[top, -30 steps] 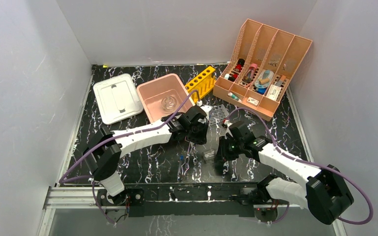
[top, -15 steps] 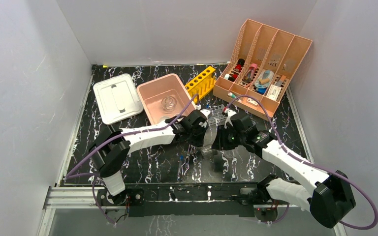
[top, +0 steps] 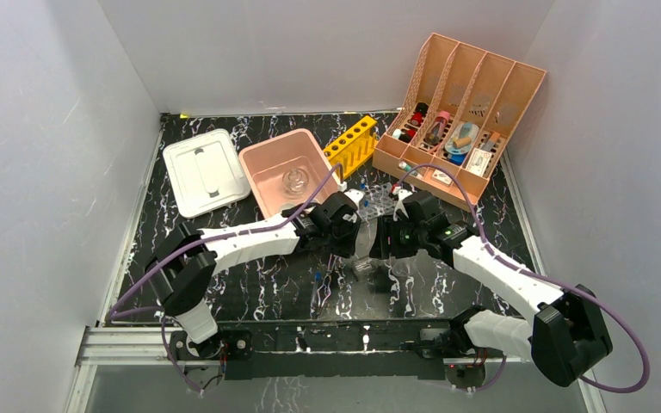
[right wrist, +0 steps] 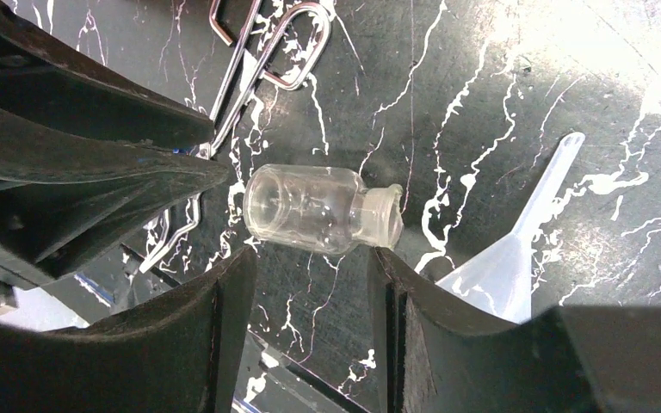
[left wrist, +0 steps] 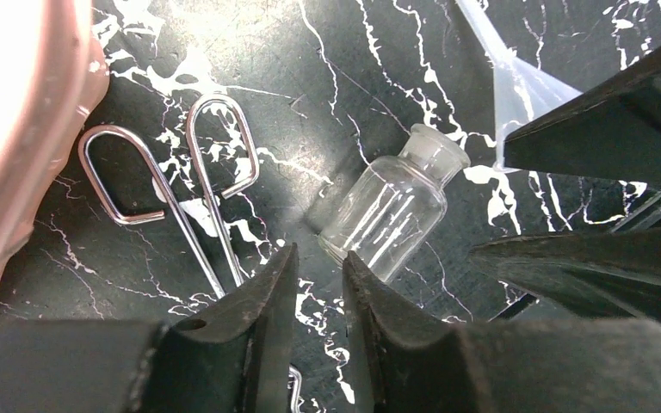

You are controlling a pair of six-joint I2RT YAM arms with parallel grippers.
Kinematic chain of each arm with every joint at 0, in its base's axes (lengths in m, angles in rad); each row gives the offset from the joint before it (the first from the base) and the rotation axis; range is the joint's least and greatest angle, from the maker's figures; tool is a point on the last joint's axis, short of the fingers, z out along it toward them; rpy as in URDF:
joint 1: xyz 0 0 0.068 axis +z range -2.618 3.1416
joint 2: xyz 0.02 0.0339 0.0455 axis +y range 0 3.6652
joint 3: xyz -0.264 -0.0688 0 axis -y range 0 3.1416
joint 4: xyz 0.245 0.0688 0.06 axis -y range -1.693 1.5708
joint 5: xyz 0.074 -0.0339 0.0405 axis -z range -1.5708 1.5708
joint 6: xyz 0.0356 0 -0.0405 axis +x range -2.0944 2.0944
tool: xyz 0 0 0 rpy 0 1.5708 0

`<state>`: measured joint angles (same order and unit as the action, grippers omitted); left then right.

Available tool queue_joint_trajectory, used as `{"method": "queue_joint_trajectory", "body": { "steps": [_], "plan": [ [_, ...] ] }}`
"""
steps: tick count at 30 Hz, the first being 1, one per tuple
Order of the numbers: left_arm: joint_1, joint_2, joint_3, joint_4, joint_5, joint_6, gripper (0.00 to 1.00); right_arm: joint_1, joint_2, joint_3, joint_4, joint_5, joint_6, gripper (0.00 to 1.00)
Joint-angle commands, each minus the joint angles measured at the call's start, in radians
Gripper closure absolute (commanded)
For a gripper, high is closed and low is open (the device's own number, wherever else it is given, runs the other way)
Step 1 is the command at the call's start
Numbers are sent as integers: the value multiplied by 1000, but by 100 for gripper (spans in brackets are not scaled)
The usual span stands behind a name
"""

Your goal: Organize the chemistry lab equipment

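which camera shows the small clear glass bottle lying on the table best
Right wrist: the small clear glass bottle lies whole on its side, neck and rim plain. In the left wrist view its base is hidden. The top external view gives only a faint glint.

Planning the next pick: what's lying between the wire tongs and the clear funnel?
A small clear glass bottle lies on its side between the wire tongs and the funnel, seen in both wrist views.

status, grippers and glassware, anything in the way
Left gripper barely parted, empty; right gripper open. Small glass bottle on its side under both, ungripped. Wire tongs and funnel crowd it.
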<state>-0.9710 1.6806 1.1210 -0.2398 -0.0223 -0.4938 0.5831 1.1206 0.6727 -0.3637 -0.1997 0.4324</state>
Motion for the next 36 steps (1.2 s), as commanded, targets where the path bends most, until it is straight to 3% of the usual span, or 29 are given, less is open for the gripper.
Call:
{"method": "queue_joint_trajectory", "body": {
  "steps": [1,12,18,20,23,25,26,29,32,36],
  "plan": [
    [0,-76,-16,-15,-12,2,73,-3,-8,2,25,-21,-40,40],
    [-1,-132,-44,-13,11,-15,72,-6,-31,-55,22,-119,-50,38],
    [0,-135,-64,-10,1,-24,72,-4,-182,-86,-7,-57,-43,39],
    [-1,-127,-63,-5,3,-26,72,-4,-226,-71,-42,-55,-39,45],
    [0,-117,-50,-4,13,-26,72,-3,-318,-83,-54,-132,-10,68],
    [-1,-116,-46,0,15,-25,72,-3,-360,-103,-78,-175,38,94],
    [-1,-115,-45,0,13,-23,72,-1,-359,-107,-115,-191,65,100],
    [0,-110,-28,-17,-1,-13,72,87,-324,-137,-263,-164,183,100],
    [-1,-119,-23,-20,-15,-9,71,255,-412,-165,-299,-68,347,100],
    [-1,-122,-23,-16,-19,-8,71,419,-409,-187,-330,-26,497,100]
  ]
}}
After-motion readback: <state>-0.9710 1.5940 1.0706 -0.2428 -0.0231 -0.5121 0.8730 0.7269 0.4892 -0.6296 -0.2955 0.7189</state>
